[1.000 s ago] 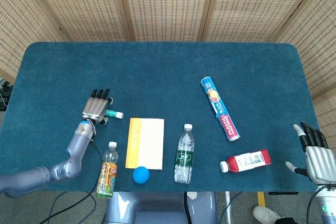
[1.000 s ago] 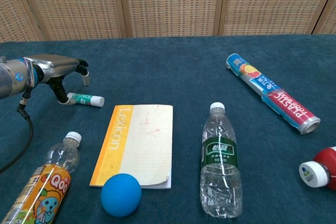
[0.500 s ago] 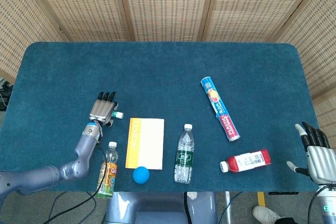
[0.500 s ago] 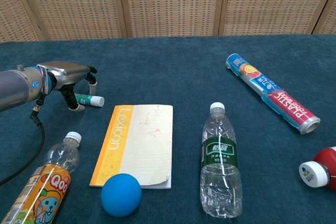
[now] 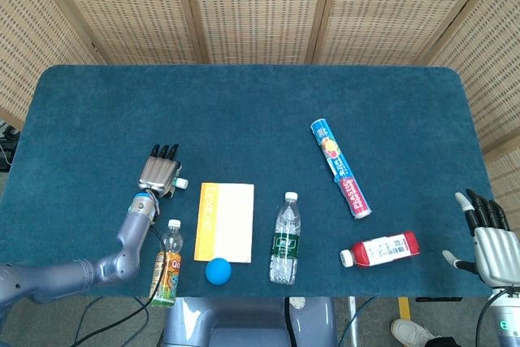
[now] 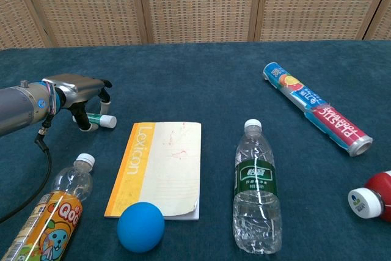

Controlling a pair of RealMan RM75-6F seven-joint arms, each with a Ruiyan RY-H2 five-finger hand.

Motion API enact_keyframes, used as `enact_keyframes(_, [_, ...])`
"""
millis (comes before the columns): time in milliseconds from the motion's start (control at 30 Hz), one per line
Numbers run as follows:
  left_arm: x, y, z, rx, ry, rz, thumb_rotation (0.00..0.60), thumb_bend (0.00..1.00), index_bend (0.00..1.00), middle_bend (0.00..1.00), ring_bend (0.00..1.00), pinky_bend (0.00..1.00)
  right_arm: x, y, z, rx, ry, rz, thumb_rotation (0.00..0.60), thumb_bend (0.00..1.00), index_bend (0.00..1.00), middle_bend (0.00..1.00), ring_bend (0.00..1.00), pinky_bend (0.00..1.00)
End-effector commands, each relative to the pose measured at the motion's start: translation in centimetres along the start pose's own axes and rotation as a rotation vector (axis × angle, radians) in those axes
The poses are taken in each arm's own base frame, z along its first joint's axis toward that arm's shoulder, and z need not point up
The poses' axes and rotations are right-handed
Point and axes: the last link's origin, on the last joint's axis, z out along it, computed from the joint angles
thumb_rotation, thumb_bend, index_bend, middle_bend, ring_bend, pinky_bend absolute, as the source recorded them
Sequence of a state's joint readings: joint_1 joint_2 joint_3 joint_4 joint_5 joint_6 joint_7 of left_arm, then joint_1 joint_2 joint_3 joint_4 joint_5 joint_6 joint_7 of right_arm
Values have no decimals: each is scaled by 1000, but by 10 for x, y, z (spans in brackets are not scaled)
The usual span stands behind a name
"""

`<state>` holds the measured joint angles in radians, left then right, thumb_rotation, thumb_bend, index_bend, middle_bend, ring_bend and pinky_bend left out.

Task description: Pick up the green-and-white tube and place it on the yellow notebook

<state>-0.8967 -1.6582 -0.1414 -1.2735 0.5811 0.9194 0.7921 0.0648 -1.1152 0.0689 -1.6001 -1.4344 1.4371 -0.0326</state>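
The green-and-white tube (image 6: 101, 120) lies on the blue table, just left of the yellow notebook (image 6: 162, 166). My left hand (image 6: 74, 87) hovers low over the tube's green end, thumb in front of it and fingers arched above and behind it, not closed around it. In the head view only the tube's white cap (image 5: 182, 183) peeks out to the right of the left hand (image 5: 159, 173), next to the notebook (image 5: 225, 221). My right hand (image 5: 488, 241) hovers above the table's near right corner, fingers apart and holding nothing.
An orange juice bottle (image 5: 166, 262) and a blue ball (image 5: 217, 271) lie near the notebook's front. A clear water bottle (image 5: 285, 238) lies to its right. Further right are a plastic-wrap roll (image 5: 341, 167) and a red-and-white bottle (image 5: 380, 249).
My left hand has moved toward the notebook and settled low over the tube. The tube has shifted slightly left and nearer under it. The right hand has stayed put.
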Motion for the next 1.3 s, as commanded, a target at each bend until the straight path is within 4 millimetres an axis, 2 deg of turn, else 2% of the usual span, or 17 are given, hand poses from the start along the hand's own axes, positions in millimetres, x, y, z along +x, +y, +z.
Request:
enact_keyframes(33, [4,0,-1,-2,14,-9,600,394,545,0,0,0,0,0,0,0,0,0,600,0,50,0,0,0])
enact_keyframes(333, [26,7,-2,-2,47,-6,600,395,544,0,0,0,1,1,1,-2,-1,7,600,0,51,0,0,0])
enact_keyframes(467, [35,18,-1,6,52,0,600,396,542,0,0,0,2,3,1,-7,-5,18,600,0,51,0,0,0])
enact_keyframes(700, [50,47,7,12,45,-13,600,394,540,0,0,0,2,6,4,-10,-18,33,600,0,51,0,0,0])
enact_keyframes(867, [52,63,10,0,45,-1,600,396,537,0,0,0,2,8,5,-14,-20,43,600,0,51,0,0,0])
enact_keyframes(1067, [50,92,17,-18,30,15,600,395,531,0,0,0,3,12,7,-23,-24,55,600,0,51,0,0,0])
enact_keyframes(1300, [47,112,23,-22,18,6,600,390,529,0,0,0,4,12,7,-23,-26,59,600,0,50,0,0,0])
